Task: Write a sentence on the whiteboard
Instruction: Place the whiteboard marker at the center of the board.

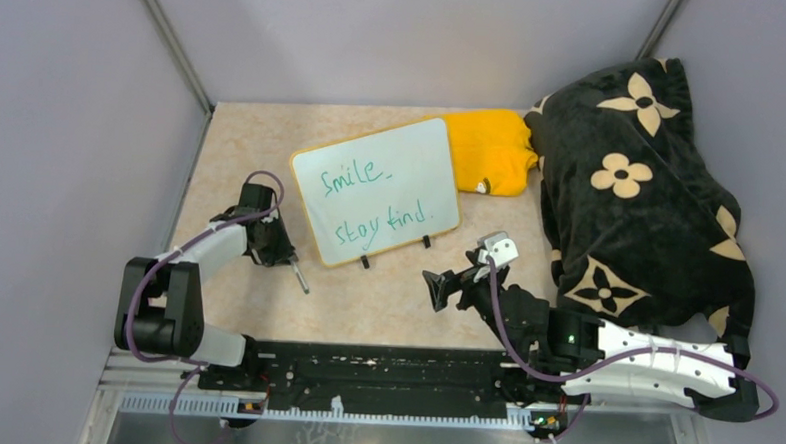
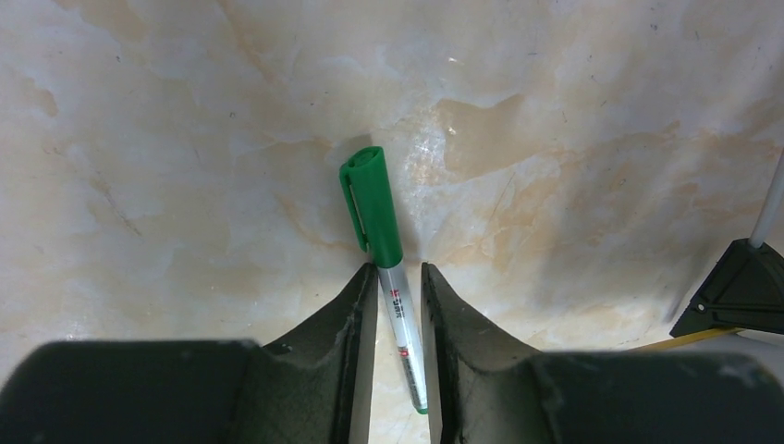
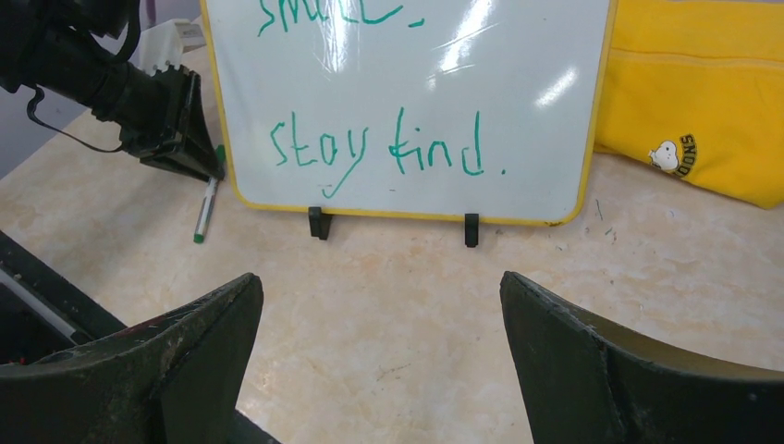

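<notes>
One marker lies btwn barely-ajar L end effector; R end effector wide open, facing whiteboard.

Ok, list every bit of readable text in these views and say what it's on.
"Smile_": green handwriting, top line on the whiteboard.
"stay kind.": green handwriting, lower line of the same board.
"SNOO": black letters beside a cartoon dog patch on the yellow cloth; no further letters visible.
Red print on the green marker: too small to read.
</notes>
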`<state>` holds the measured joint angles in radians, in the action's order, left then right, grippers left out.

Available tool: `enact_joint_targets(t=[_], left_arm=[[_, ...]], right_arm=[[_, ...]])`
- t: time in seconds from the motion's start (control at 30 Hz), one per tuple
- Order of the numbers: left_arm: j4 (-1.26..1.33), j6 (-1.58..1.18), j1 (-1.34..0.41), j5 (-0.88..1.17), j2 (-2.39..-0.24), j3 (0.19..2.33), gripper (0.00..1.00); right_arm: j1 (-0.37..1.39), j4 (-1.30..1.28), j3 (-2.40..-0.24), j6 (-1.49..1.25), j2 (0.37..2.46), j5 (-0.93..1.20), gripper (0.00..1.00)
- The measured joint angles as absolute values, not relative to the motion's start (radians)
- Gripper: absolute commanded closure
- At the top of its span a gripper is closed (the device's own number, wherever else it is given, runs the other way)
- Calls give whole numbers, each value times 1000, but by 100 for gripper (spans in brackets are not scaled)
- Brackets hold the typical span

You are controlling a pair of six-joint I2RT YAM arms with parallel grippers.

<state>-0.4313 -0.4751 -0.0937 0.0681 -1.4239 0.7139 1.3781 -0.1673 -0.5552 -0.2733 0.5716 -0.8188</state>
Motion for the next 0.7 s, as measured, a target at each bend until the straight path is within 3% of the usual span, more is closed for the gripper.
enact_joint_targets(t=[0.33, 0.7], left_arm=[[-427, -474, -102, 91, -1421, 708, 88], [-414, -475, -123, 129, -1421, 705, 89]], right_arm=[[1378, -173, -555, -279, 572, -819, 4], [1378, -173, -555, -285, 572, -819, 4]])
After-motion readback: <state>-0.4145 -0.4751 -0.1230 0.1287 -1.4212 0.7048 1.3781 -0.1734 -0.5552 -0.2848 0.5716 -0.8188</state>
